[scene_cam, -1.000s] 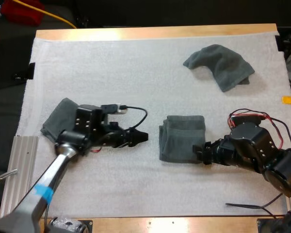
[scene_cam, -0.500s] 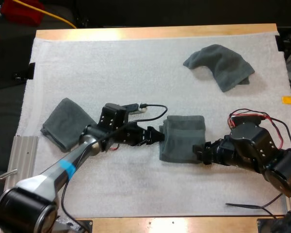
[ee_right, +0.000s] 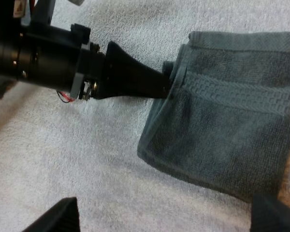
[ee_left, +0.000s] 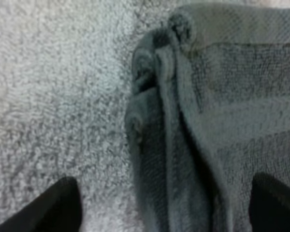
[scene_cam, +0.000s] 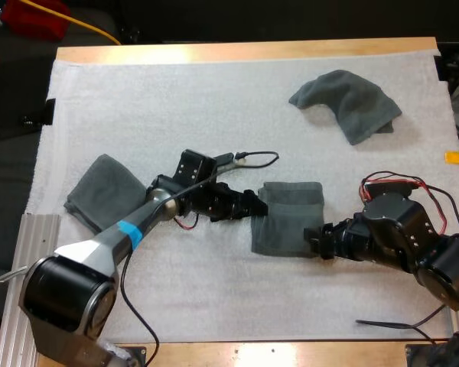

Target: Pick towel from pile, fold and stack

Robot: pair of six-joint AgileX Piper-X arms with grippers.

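The folded towel (scene_cam: 294,222) lies mid-way across the white mat (scene_cam: 214,99). The left jaws stand wide open at its left edge (folds between them, ungripped), and the right jaws stand open at its near right corner. A crumpled towel (scene_cam: 350,103) lies far right, and a third towel (scene_cam: 96,191) lies beside the left arm (scene_cam: 138,225).

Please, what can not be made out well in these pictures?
High view: the left arm covers part of the dark grey-green folded towel at the mat's left side.
Right wrist view: cloth hides whether the left gripper has entered the middle grey-green folded towel layers.
High view: the right gripper blends into that towel's dark edge.
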